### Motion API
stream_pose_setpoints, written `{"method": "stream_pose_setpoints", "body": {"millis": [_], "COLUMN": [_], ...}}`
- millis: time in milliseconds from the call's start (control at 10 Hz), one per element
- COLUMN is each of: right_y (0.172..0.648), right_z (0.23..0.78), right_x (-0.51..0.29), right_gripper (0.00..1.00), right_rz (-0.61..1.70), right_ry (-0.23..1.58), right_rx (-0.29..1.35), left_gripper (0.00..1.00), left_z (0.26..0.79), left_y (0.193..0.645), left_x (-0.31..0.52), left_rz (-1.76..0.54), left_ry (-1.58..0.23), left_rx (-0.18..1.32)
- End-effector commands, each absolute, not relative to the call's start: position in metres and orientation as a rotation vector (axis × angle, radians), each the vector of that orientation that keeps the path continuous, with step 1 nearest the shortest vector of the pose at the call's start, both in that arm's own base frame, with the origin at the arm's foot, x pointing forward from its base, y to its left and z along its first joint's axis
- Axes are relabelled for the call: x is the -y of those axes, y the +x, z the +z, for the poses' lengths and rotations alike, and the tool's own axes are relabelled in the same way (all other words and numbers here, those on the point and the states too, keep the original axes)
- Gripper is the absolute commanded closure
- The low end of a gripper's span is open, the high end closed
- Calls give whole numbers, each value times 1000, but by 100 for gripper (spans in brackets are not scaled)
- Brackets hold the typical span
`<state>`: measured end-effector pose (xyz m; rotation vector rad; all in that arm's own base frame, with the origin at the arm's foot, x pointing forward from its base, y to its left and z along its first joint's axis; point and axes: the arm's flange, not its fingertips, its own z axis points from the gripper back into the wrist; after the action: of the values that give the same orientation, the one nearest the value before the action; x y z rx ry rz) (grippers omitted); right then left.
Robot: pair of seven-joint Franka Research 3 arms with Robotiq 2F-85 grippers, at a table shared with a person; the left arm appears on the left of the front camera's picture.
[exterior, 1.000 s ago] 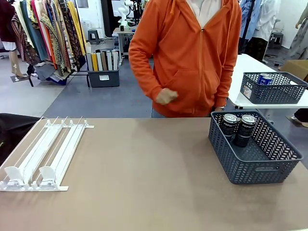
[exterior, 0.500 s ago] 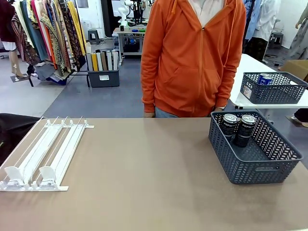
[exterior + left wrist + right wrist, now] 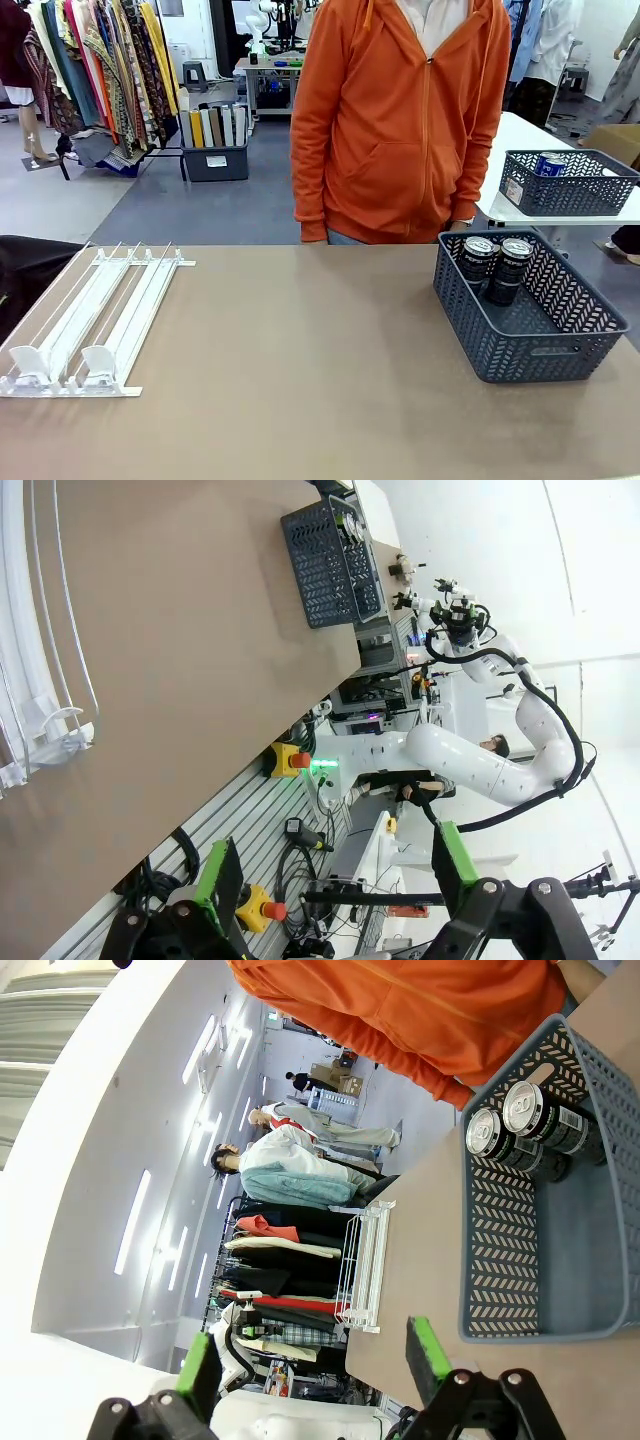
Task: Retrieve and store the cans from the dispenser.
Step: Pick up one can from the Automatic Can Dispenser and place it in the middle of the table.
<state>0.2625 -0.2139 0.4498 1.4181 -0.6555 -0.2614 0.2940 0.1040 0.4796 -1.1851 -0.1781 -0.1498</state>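
The white dispenser (image 3: 95,320) lies flat at the table's left side, and no can stands in its lanes. Two dark cans (image 3: 478,258) (image 3: 512,268) stand upright in the far corner of the grey mesh basket (image 3: 530,345) at the right. In the left wrist view my left gripper (image 3: 335,875) is open, off the table's near edge, with the dispenser (image 3: 40,680) and basket (image 3: 315,560) far ahead. In the right wrist view my right gripper (image 3: 312,1358) is open and holds nothing. Beyond it are the basket (image 3: 490,1260), the cans (image 3: 530,1110) and the dispenser (image 3: 365,1265).
A person in an orange hoodie (image 3: 400,120) stands at the far edge, arms down. Behind to the right, a second grey basket (image 3: 570,190) on a white table holds a blue can (image 3: 548,163). Brown tabletop stretches between dispenser and basket.
The person has lowered the hand from in front of the body and shifted slightly right. The cans, basket and dispenser have not moved.
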Motion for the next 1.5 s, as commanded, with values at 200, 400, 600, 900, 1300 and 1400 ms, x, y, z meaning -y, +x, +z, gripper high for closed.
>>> {"method": "stream_pose_setpoints", "body": {"millis": [200,400,600,900,1300,1400], "right_y": [265,265,265,265,265,265], "right_z": [454,454,454,454,454,454], "right_x": [213,213,213,213,213,213], "right_gripper": [0,0,0,0,0,0], "right_rz": [-265,-265,-265,-265,-265,-265], "right_ry": [1436,1436,1436,1436,1436,1436], "right_rx": [672,672,672,672,672,672], "left_gripper": [0,0,0,0,0,0], "left_z": [483,483,483,483,483,483], "left_y": [294,294,294,294,294,294], "left_x": [-102,-102,-102,-102,-102,-102], "left_rz": [-150,-150,-150,-150,-150,-150], "left_ry": [-1199,-1199,-1199,-1199,-1199,-1199], "left_rx": [184,184,184,184,184,184]}}
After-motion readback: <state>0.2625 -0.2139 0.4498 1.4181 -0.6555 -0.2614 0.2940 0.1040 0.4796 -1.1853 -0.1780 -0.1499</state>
